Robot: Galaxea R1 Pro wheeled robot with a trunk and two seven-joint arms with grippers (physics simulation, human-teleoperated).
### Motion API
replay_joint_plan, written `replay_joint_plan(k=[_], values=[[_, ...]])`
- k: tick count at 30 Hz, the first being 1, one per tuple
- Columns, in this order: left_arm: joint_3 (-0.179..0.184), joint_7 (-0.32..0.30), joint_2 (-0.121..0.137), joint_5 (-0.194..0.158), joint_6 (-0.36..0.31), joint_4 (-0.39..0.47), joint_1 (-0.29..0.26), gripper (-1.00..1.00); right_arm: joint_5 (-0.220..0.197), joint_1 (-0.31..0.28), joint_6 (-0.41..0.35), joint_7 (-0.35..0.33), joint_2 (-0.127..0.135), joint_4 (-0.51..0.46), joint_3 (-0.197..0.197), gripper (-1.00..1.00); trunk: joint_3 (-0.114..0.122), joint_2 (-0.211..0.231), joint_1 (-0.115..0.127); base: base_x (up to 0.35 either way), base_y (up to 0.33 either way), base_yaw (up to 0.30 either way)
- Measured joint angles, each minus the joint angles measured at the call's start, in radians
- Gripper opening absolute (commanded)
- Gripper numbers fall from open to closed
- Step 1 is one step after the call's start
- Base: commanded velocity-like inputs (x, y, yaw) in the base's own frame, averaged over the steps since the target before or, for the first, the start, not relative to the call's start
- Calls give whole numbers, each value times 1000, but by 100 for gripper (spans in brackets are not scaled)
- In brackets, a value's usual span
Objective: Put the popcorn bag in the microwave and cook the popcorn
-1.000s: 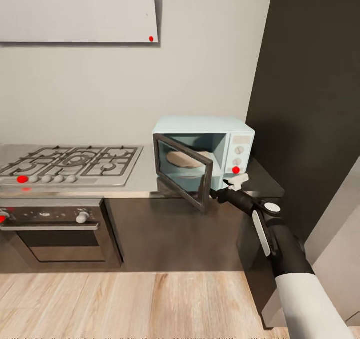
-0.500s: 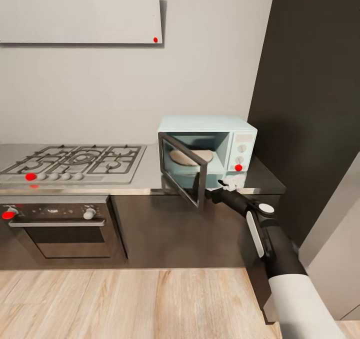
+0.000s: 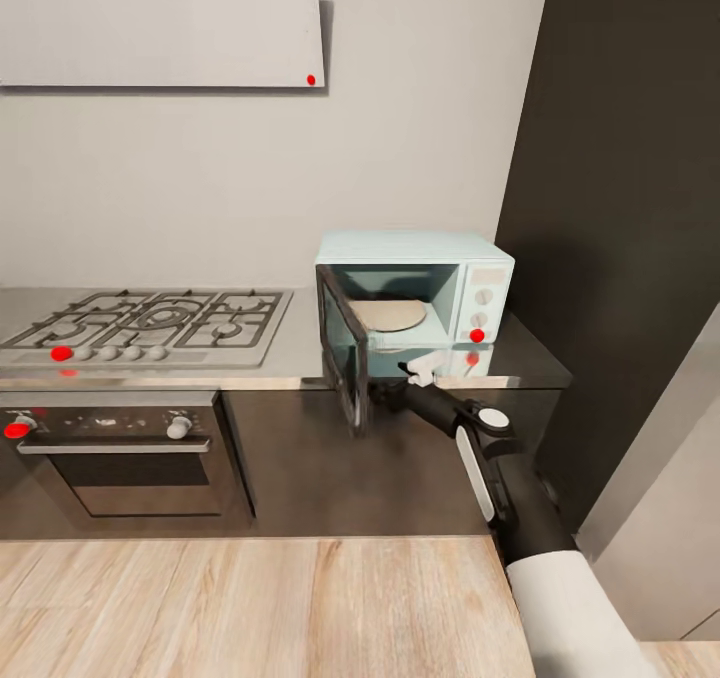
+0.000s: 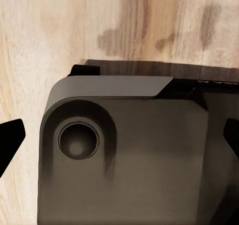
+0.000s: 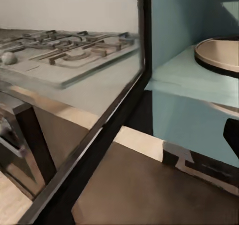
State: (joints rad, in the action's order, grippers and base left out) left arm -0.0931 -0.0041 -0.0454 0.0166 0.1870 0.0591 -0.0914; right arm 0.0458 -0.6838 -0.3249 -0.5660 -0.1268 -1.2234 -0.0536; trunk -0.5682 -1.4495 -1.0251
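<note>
Microwave, pale mint-blue, sits on the grey surface against the wall, right of the gas hob. Head view: its dark-framed glass door stands swung wide open, edge-on to the camera, projecting out over the surface front. Inside, a round beige turntable plate lies on the cavity floor. Two white knobs and a red light on the control panel at its right. The right claw is just beside the lower outer edge of the door; finger spread cannot be told, and whether it has hold of the door is unclear. Built-in oven under the hob, white hood above, wood floor below.

Left wrist view: two dark fingertips of the left claw show at opposite edges, spread wide, nothing between them; behind them a dark grey part of the robot's body and wood floor.

Right wrist view: door frame runs diagonally close to the camera; hob visible through the glass; mint cavity with the plate rim beyond.
</note>
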Motion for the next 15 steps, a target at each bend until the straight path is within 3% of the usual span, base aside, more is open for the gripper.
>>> replay_joint_plan(k=[4,15], values=[[0,0,0,0,0,0,0,100,2,2,-5,6,-13,1,-5,100,0,0,0,0,0,0],[1,0,-2,0,0,0,0,100,-4,2,-4,27,-16,2,0,100,0,0,0,0,0,0]])
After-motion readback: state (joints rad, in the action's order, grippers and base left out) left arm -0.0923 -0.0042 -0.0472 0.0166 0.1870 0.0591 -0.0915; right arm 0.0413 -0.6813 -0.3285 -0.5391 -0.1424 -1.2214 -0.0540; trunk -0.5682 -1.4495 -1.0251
